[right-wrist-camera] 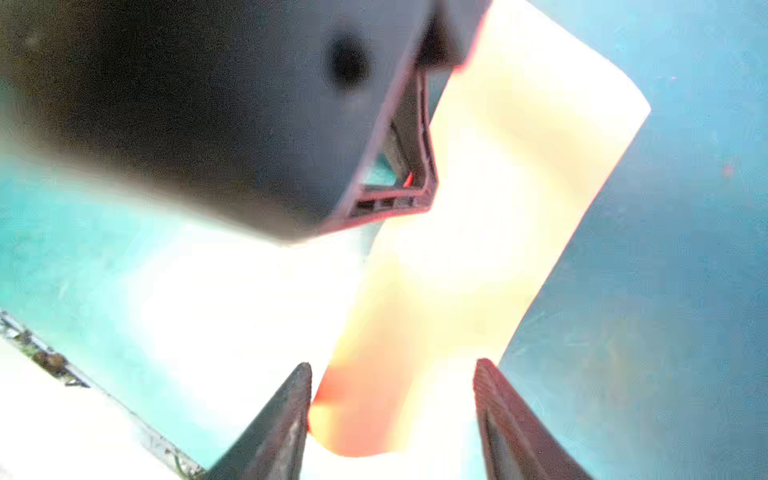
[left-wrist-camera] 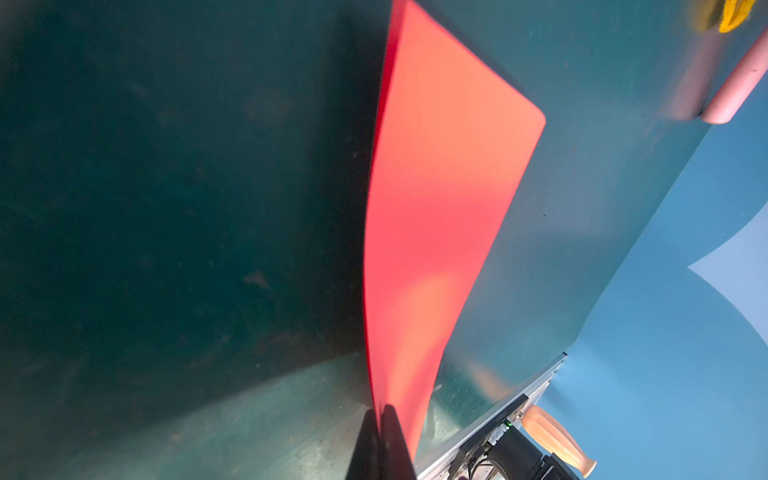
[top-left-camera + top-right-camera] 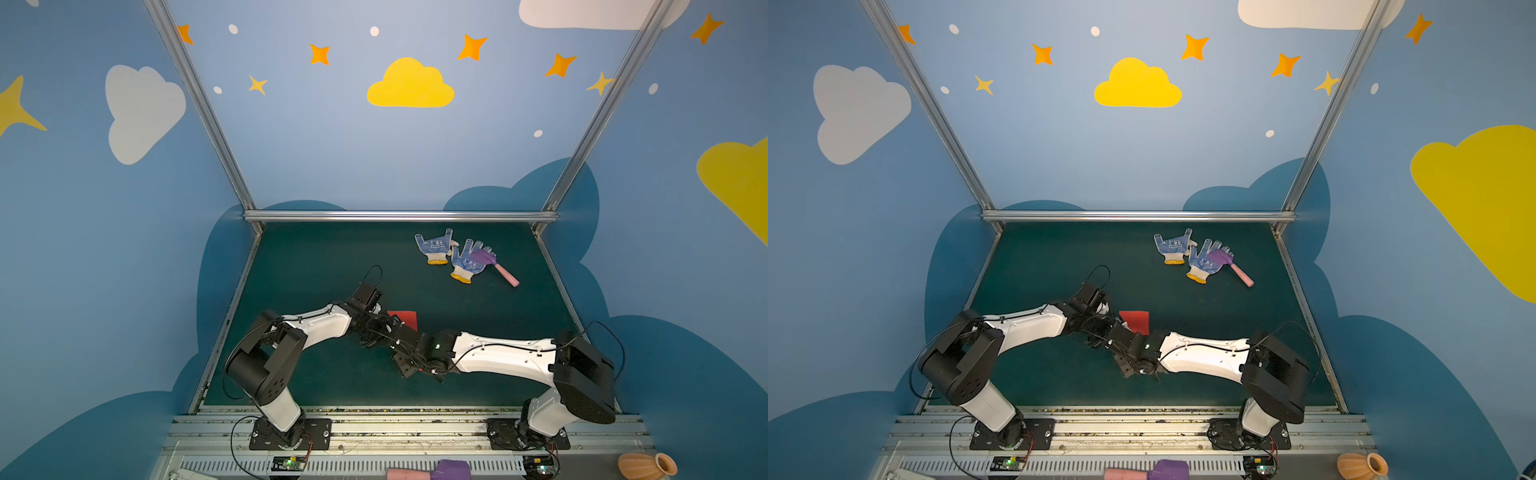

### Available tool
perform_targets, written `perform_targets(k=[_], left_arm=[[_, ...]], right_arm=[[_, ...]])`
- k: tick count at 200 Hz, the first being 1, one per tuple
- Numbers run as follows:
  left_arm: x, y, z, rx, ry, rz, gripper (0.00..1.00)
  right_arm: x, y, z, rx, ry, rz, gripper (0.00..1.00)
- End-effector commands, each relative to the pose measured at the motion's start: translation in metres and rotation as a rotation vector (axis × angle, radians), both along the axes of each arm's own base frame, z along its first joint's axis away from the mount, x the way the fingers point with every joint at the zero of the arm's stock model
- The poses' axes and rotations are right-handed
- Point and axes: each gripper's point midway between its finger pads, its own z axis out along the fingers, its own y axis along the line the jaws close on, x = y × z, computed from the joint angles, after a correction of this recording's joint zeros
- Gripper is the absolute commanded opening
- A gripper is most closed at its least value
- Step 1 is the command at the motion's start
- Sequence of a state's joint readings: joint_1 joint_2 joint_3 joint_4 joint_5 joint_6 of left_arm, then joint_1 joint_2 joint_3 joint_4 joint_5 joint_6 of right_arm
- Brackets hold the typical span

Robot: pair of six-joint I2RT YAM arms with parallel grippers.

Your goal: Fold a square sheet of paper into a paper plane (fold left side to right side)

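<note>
In both top views the square sheet of paper (image 3: pixel 406 319) (image 3: pixel 1137 321) shows as a red patch near the middle of the table (image 3: pixel 307 266). Its near-left part is hidden under the two arms that meet over it. Its long axis cannot be told here, and neither claw's jaws can be made out.

In the left wrist view the sheet (image 2: pixel 436 216) is a long red strip running straight away from the left claw (image 2: pixel 380 415) and widening toward a rounded far corner. A darker second layer shows along one edge. This claw is closed tight, pinching the strip's near end.

In the right wrist view the paper (image 1: pixel 511 187), washed out to pale yellow, runs lengthwise away from the right claw (image 1: pixel 394 365). Its jaws stand wide apart with the strip's near end between them. Whether they touch it cannot be told.
</note>
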State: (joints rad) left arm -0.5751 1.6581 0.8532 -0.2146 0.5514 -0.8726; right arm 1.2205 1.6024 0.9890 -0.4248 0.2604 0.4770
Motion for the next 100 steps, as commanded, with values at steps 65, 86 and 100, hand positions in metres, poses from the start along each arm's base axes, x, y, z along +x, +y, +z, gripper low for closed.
perform_targets(k=[65,86,100], left_arm=[[0.007,-0.007,0.011,-0.027,-0.012,-0.02,0.03],[0.007,-0.007,0.012,-0.028,-0.014,-0.022,0.03],[0.007,-0.007,0.012,-0.028,-0.015,-0.023,0.03]], right_arm=[[-0.013,0.016,-0.015,-0.057,-0.076,0.129,0.7],[-0.009,0.015,-0.02,-0.085,-0.09,0.103,0.7],[-0.006,0.013,-0.019,-0.094,-0.102,0.083,0.68]])
